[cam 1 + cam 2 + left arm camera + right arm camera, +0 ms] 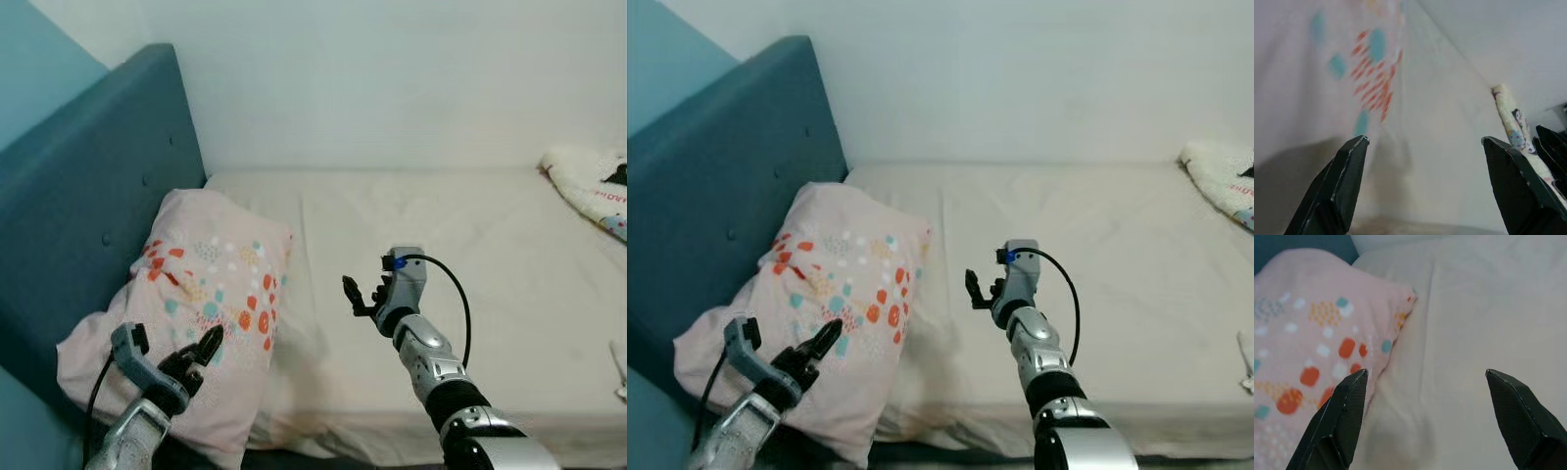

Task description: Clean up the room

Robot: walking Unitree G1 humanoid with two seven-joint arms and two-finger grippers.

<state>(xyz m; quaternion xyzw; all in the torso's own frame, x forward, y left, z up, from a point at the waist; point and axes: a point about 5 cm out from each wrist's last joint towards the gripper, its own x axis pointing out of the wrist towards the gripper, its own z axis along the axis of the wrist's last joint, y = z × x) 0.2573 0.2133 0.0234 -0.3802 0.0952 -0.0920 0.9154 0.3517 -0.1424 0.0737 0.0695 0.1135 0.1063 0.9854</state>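
both grippers wide open, empty — left gripper point(201, 351) near pillow point(201, 294).

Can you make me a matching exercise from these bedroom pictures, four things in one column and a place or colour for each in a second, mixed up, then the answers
Things:
1. pillow
2. headboard
3. left end effector
4. folded blanket

Places or colours:
A. dark teal, along the bed's left side
B. far right corner of the mattress
C. pink with coloured dots, leaning on the headboard
D. open, at the pillow's lower edge

Pairs: 1-C, 2-A, 3-D, 4-B
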